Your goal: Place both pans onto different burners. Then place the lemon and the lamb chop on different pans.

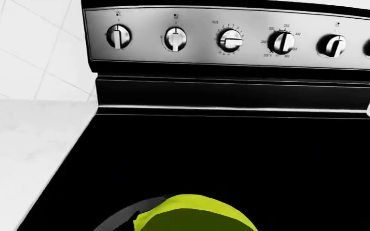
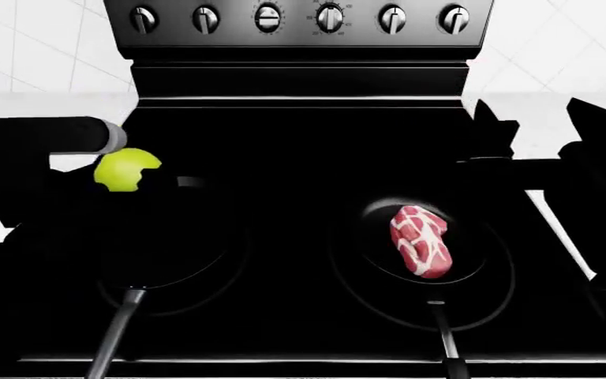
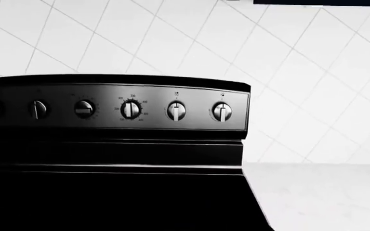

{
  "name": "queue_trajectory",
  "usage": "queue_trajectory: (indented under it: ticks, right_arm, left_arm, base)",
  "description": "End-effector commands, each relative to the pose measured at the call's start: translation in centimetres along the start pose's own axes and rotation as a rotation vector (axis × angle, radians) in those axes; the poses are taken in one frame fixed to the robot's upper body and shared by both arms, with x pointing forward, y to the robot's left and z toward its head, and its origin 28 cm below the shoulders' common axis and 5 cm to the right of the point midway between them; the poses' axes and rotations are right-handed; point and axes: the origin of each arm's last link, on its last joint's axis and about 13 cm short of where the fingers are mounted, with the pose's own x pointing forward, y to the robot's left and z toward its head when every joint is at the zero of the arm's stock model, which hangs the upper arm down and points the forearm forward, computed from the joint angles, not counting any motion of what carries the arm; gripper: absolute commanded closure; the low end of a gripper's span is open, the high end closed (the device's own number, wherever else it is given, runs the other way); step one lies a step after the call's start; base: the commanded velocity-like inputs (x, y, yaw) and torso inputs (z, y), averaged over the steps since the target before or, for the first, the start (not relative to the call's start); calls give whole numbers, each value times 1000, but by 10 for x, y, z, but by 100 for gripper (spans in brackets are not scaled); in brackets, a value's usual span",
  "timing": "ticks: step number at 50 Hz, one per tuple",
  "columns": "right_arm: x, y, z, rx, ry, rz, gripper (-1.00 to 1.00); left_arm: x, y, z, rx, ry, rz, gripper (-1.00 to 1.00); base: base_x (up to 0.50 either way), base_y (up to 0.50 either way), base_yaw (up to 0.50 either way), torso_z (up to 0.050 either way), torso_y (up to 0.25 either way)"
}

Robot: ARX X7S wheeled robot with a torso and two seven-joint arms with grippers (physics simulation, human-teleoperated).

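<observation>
The lemon (image 2: 125,170) is clamped in the left pincer (image 2: 135,180) above the left pan (image 2: 166,253). The lamb chop (image 2: 421,241) is seen lying in the right pan (image 2: 472,268). The right pincer's (image 2: 489,138) state cannot be told.

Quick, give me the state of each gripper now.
Left gripper: shut on the lemon.
Right gripper: holds nothing visible; open or shut cannot be told.

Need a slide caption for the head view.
Raw pink lamb chop lies in right black pan; left gripper holds yellow-green lemon above cooktop.
</observation>
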Motion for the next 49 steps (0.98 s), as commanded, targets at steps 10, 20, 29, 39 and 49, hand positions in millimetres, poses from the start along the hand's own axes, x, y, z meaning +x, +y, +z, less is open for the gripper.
queue_trajectory:
  ticks: [10,20,29,39,49]
  right_arm:
    - [6,2,-6,0,19,8,-100]
    - [8,4,-7,5,24,15,-100]
    - [8,4,-7,4,25,18,-100]
    - [3,5,-6,4,-3,15,-100]
    - [-18,5,-8,-13,-85,-24,-100]
  left_arm:
    - [25,6,-40,-64,106,32,100]
    - [26,9,-40,-65,105,40,-100]
    - [24,11,-36,-65,94,53,-100]
    - [-5,4,1,-75,-64,12,-100]
    - [-44,2,23,-132,-250,13,-100]
  base:
    - [0,0,0,0,0]
    - [0,0,0,0,0]
    - [0,0,0,0,0]
    - [0,0,0,0,0]
    - [0,0,0,0,0]
